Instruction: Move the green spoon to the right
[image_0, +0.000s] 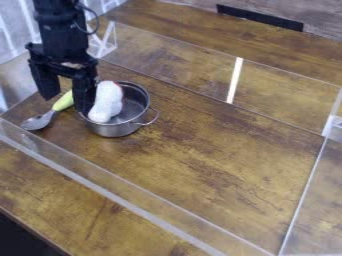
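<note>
Gripper (64, 95): hanging over the spoon and the bowl's near-left side, its jaws standing wide apart, nothing gripped.
Spoon (40, 121): lying left of the bowl, its silver head toward the viewer, its green handle (63, 101) running back and partly hiding behind the gripper.
Bowl (122, 124): sitting just to the right of the spoon, its wire handle sticking out on the right.
White object (102, 104): resting inside the bowl, leaning against its wall.
Table (227, 150): stretching away to the right of the bowl, offering the spoon a place to go.
Risk at the bowl: the right finger seems to be coming close to the rim; lowering without shifting left could be pushing the bowl or pressing on the white object.
Risk at the handle: the handle is looking slim and smooth, so an off-centre or slanted close could be making it roll or slip out.
Risk at the head: a grip far up the handle could be letting the heavier-looking metal end swing down on lifting.
Risk on the way: the bowl is standing between the spoon and the right side, so a low carry could be knocking its rim or catching its wire handle.
Count, gripper: one is showing.
Count, spoon: one is lying out.
Count, bowl: one is standing, with one wire handle plainly showing.
Count, white object: one is resting in the bowl.
</note>
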